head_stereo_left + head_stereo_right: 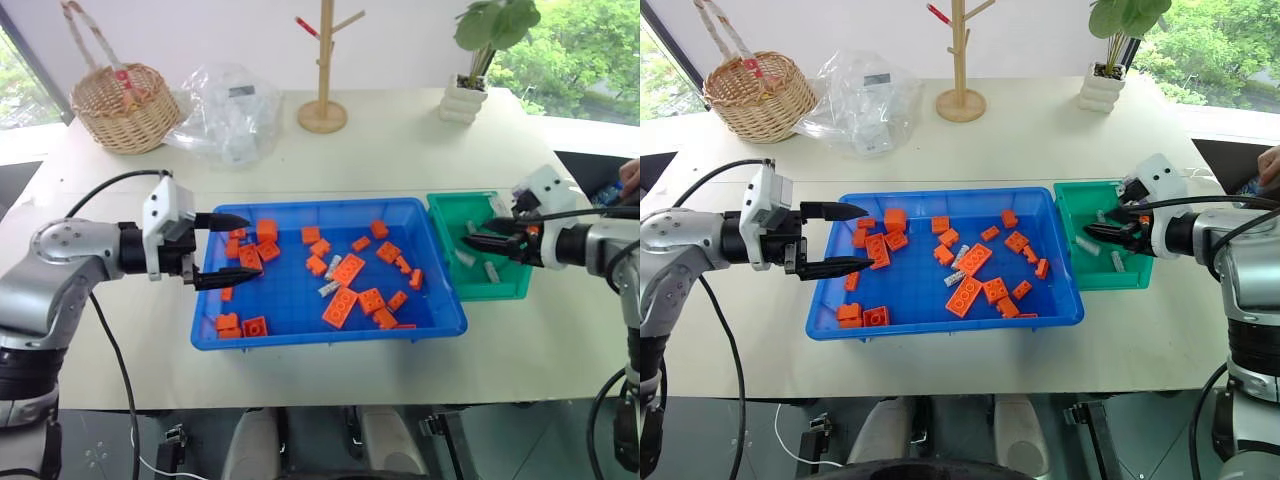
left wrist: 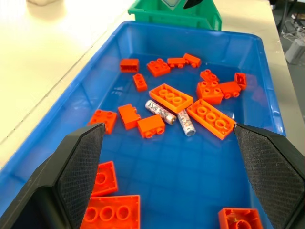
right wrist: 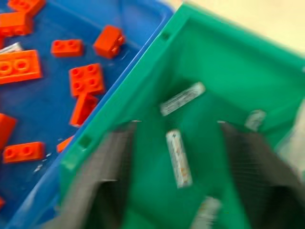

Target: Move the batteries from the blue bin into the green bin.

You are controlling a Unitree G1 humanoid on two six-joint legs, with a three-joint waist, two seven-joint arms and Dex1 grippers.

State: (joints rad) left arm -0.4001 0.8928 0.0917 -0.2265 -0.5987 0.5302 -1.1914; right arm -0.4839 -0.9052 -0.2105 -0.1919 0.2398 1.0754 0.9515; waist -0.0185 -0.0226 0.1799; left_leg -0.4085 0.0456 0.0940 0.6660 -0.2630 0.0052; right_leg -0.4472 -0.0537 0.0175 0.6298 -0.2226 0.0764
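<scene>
A: While I hold here, what do you read, biggest first?

B: I see the blue bin (image 1: 440, 325) mid-table, the green bin (image 1: 510, 290) touching its three o'clock side.

A: And the arms?

B: My left gripper (image 1: 222, 250) hangs over the blue bin's nine o'clock rim, fingers spread, empty. My right gripper (image 1: 475, 233) sits over the green bin, fingers parted, nothing between them.

A: Batteries?

B: Two batteries (image 2: 183, 122) lie among orange bricks (image 2: 211, 119) near the blue bin's centre; several more (image 3: 178, 157) rest in the green bin.
</scene>
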